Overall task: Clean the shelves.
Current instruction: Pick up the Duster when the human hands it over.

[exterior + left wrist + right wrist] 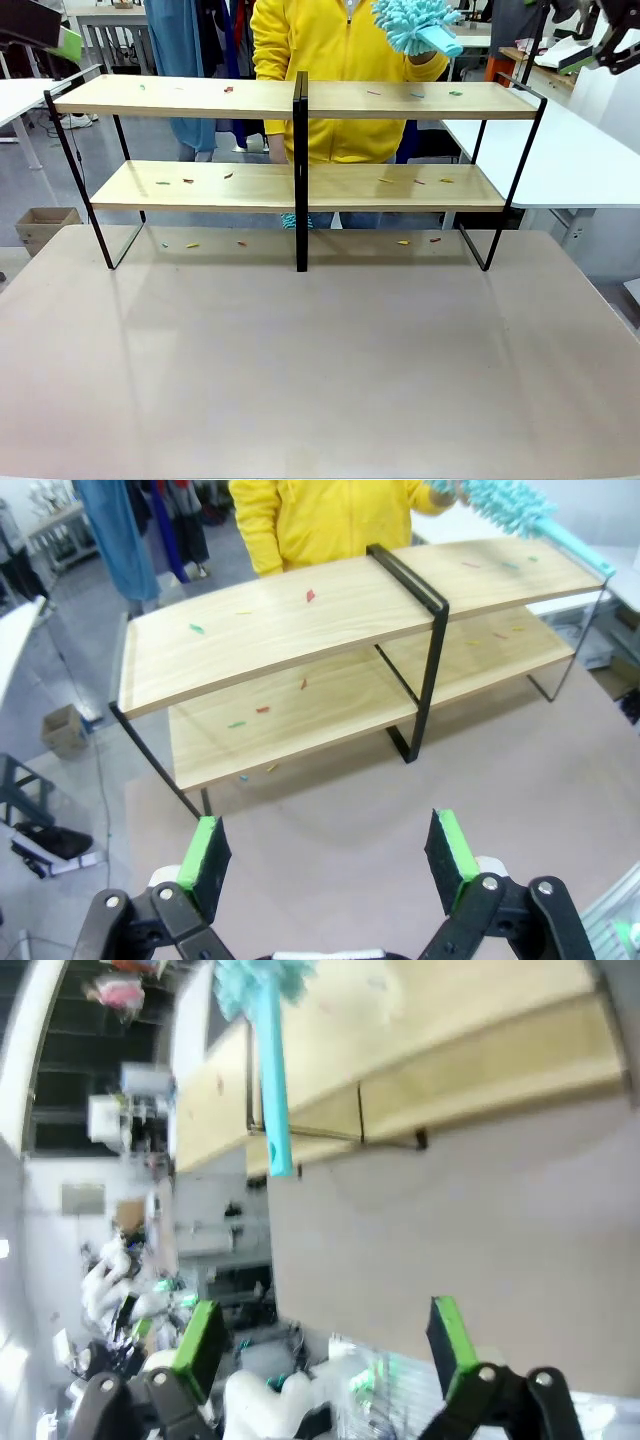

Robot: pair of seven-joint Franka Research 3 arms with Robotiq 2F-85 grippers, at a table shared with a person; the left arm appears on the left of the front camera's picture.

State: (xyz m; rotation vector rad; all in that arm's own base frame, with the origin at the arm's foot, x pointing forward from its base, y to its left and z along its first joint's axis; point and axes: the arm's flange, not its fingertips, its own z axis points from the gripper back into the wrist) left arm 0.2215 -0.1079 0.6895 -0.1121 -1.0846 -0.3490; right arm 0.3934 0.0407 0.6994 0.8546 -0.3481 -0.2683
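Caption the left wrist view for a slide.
Open left gripper faces the scrap-strewn shelves; a person holds a teal duster above them.

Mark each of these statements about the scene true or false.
1. The two-tier light wooden shelves with a black metal frame carry small coloured scraps on both boards. True.
2. The turquoise fluffy duster lies on the beige table. False: the person in the yellow jacket holds it above the right end of the top board.
3. The robot's left hand is open and empty. True.
4. The robot's right hand grips the duster. False: it is open and well apart from the duster.
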